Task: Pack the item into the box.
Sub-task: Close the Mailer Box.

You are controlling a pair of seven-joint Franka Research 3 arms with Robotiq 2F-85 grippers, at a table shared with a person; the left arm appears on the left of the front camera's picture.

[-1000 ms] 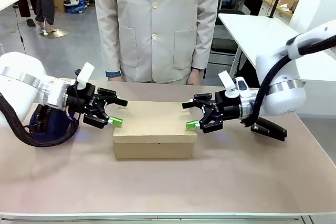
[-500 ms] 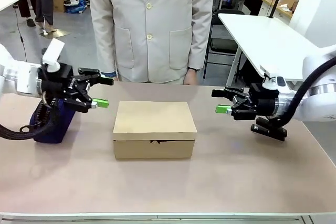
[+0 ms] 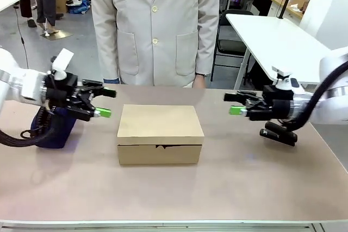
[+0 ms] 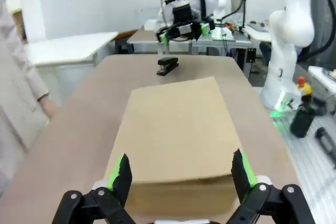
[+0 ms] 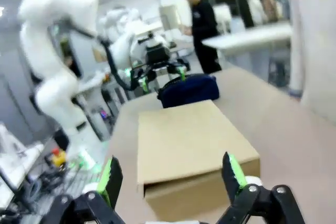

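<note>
A workshop with white tables behind frames a beige counter (image 3: 228, 188), at whose far edge a person in a pale jacket (image 3: 155, 25) stands. The plain brown cardboard box (image 3: 160, 133) sits mid-counter with its flap lid down; the slim yellow knife cannot be seen, so it is presumably inside, though that is a judgement. The left gripper (image 3: 99, 103) hovers just left of the box, fingers spread and holding nothing; the right gripper (image 3: 235, 104) hovers well to its right, fingers likewise spread and empty. A navy zipped pouch (image 3: 53, 127) lies under the left arm and a black stapler (image 3: 278, 133) under the right. The step looks like a retreat: each arm should draw level and outward, clear of pouch and stapler, leaving the lid undisturbed.
</note>
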